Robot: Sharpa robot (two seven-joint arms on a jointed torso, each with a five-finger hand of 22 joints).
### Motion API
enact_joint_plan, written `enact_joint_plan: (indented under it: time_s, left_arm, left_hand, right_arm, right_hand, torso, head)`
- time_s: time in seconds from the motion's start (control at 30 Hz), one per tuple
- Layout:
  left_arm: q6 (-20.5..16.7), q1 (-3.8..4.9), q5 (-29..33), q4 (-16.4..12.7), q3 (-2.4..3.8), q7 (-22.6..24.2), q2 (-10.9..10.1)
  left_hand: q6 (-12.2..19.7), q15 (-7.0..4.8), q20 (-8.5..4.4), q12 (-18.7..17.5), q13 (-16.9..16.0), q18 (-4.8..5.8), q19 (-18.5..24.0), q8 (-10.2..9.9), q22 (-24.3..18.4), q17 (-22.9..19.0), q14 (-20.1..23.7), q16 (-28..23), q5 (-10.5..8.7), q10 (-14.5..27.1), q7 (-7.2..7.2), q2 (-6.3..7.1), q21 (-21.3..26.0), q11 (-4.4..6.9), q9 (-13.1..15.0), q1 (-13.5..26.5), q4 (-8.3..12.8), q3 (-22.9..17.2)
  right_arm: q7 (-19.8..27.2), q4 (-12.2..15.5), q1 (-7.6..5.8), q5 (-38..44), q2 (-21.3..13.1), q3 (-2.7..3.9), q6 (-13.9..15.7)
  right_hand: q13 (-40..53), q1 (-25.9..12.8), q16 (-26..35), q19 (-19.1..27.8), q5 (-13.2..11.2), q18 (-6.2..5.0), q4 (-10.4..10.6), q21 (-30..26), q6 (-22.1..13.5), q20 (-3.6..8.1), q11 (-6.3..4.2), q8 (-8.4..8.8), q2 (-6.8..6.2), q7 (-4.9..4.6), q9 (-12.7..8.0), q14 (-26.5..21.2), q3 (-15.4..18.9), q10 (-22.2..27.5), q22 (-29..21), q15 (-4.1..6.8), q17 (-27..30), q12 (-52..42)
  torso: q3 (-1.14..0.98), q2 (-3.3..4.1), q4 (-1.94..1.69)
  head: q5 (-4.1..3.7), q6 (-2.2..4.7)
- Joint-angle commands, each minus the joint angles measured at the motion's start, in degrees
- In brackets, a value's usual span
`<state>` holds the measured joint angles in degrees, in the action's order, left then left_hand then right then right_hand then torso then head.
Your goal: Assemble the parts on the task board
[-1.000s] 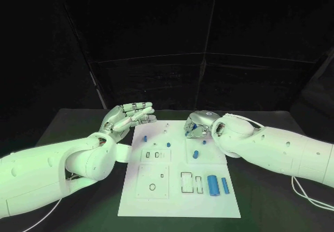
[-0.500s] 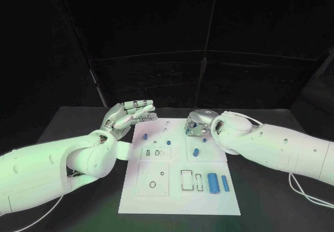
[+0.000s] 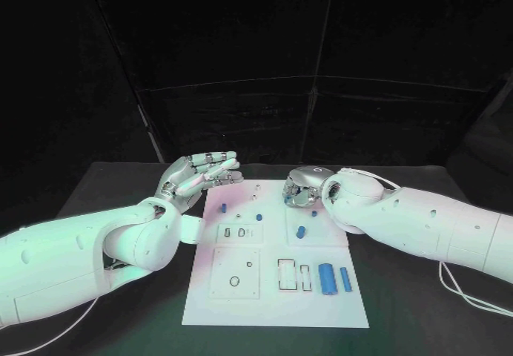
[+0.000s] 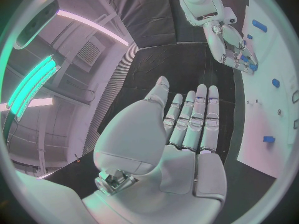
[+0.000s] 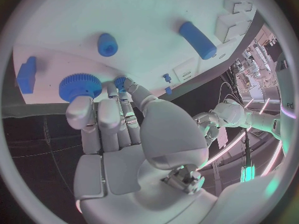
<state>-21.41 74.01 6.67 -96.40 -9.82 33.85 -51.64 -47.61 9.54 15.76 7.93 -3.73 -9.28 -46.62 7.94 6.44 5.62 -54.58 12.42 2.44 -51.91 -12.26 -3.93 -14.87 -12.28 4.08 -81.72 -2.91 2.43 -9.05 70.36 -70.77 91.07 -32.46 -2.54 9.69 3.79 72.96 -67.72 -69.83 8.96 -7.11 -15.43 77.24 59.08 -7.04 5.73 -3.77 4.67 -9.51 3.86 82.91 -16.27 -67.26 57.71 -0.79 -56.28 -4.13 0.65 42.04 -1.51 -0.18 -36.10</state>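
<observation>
1. The task board (image 3: 273, 297) is seen lying in the middle of the black table (image 3: 416, 297), with the blue parts spread over it. Two blue cylinders (image 3: 334, 282) lie side by side toward its right edge, nearer the front. A shorter blue piece (image 3: 302, 234) lies mid-board, and small blue pegs (image 3: 259, 218) stand nearer the far edge.

2. The right hand (image 3: 302, 188) is held over the far right part of the board. In the right wrist view its fingertips (image 5: 81, 106) are seen just at a blue toothed wheel (image 5: 79, 86). Whether the wheel is touched or gripped cannot be told, so the state of this hand is left undecided.

3. If the wheel is only touched at its rim, it could be pushed sideways across the board instead of being lifted. The nearby blue block (image 5: 26, 74) at the board's edge could then be knocked.

4. A slip is judged likely if the fingers are closed on the teeth from one side only, since the wheel is low and flat.

5. The short blue cylinder (image 5: 107, 44) and the longer one (image 5: 197, 40) lie loose beyond the wheel. They could be rolled if the hand is swept forward over them.

6. The left hand (image 3: 199, 176) is held raised beside the board's far left corner, fingers straight, apart and empty. The board is therefore not steadied, and it could be shifted by any sideways push from the right hand.
</observation>
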Motion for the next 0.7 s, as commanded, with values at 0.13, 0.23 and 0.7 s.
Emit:
enact_joint_plan:
  time_s: [0.13,0.23,0.7]
  left_arm:
    - [0.97,0.09,-0.42,-0.2,0.05,0.31,-0.02]
    - [1.0,0.09,-0.42,-0.23,0.05,0.29,-0.14]
    - [1.36,0.1,-0.41,0.17,0.06,0.93,-0.6]
  left_hand:
    - [-0.33,0.02,-0.13,-0.23,0.07,-1.04,-0.39,-0.3,-0.08,-0.09,-0.31,-0.41,0.23,-0.2,-3.33,-0.02,0.42,-0.03,-0.11,0.46,0.21,-0.22]
    - [-0.35,0.03,-0.12,-0.27,0.07,-1.04,-0.4,-0.33,-0.11,-0.11,-0.32,-0.45,0.23,-0.21,-3.34,-0.11,0.46,-0.04,-0.12,0.5,0.22,-0.28]
    - [-0.42,0.05,-0.1,-0.47,0.05,-1.03,-0.49,-0.48,-0.26,-0.2,-0.39,-0.6,0.22,-0.27,-3.37,-0.17,0.64,-0.07,-0.16,1.04,0.13,-0.25]
  right_arm:
    - [-1.15,0.26,-0.1,1.43,0.09,0.02,-0.01]
    - [-1.4,1.22,-0.1,1.79,-0.45,0.02,2.58]
    - [-0.38,2.69,-0.11,1.41,-0.65,0.04,14.98]
  right_hand:
    - [0.03,0.05,0.73,-0.11,-0.53,0.74,0.12,0.26,1.16,0.32,-0.54,-0.22,-0.89,0.3,0.09,0.57,-1.75,-0.94,0.15,0.41,1.37,-0.06]
    - [0.13,0.01,0.74,-0.39,0.13,0.82,0.24,0.43,1.81,0.49,-0.73,-0.37,-1.23,0.35,0.15,0.83,-2.63,-1.75,0.53,0.58,1.65,-0.32]
    - [0.16,0.02,0.55,-0.92,0.21,0.96,0.35,0.78,2.54,0.7,-0.9,-0.4,-2.05,0.43,0.16,1.19,-3.99,-2.41,1.22,0.75,1.89,-0.34]
  torso:
    - [0.04,0.01,-0.02]
    - [0.03,-0.04,0.04]
    - [-0.01,0.08,-0.12]
  head:
    - [0.06,-0.28]
    - [0.17,-0.46]
    - [0.23,0.5]
